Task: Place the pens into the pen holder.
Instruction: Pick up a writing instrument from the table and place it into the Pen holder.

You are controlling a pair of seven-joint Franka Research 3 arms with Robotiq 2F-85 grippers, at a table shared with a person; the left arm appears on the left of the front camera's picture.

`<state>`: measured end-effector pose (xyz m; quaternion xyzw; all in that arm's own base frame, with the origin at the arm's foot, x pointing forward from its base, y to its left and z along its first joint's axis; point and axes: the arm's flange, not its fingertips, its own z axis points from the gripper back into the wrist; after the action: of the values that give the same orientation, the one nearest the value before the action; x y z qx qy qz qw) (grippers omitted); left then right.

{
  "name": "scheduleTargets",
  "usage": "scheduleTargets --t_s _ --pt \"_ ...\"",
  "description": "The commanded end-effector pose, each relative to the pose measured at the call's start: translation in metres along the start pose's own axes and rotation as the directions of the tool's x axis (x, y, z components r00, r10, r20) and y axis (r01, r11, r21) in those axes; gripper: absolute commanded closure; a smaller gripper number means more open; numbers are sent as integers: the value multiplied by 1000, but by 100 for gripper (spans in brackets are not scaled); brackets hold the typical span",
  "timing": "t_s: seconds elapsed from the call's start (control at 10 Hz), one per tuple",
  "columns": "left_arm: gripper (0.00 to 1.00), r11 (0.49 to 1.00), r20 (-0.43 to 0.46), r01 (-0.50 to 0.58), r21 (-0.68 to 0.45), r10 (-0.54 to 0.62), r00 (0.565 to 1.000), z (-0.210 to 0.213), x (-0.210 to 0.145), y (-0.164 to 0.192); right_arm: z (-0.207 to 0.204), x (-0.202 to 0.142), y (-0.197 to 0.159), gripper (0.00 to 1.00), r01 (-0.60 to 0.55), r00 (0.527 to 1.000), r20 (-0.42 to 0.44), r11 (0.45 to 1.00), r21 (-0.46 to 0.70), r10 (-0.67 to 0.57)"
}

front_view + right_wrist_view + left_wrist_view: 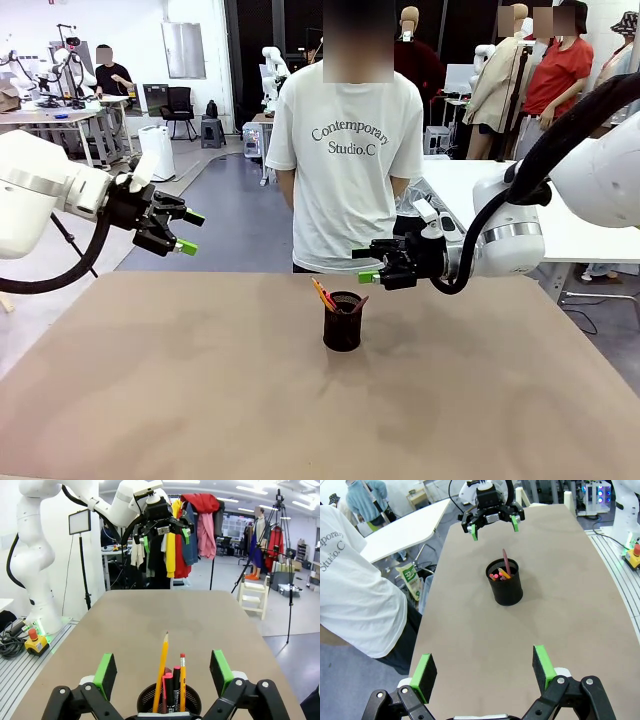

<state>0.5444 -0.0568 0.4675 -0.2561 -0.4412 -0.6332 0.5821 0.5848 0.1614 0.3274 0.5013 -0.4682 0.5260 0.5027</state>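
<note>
The black wire-mesh pen holder stands upright at the middle of the brown table, with the pens upright inside it. From above, a reddish-brown pen leans out of the holder. A yellow-orange pencil and a black pen with a red tip rise from the holder. My left gripper hangs open and empty in the air at the far left. My right gripper is open and empty, just above and right of the holder. In the wrist views the left gripper and the right gripper hold nothing.
A person in a white T-shirt stands at the table's far edge, right behind the holder. The brown tabletop is bare around the holder. A white table stands at the back right.
</note>
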Motion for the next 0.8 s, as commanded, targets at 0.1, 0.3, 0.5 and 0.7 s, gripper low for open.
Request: scheduleTargets --t_s 0.1,0.3,0.5,0.7 --pt "0 1000 6 8 4 -8 1000 1 0 0 19 14 8 0 30 990 -140 997 68 -20" --pt "0 1000 6 8 4 -8 1000 1 0 0 46 38 10 0 24 966 -260 998 62 -7" --pt "0 1000 6 8 4 -8 1000 1 0 0 77 65 7 0 -2 935 -356 1000 -13 -3" --pt "0 1000 6 8 4 -8 1000 1 0 0 103 86 10 0 -30 891 -453 996 -88 -14"
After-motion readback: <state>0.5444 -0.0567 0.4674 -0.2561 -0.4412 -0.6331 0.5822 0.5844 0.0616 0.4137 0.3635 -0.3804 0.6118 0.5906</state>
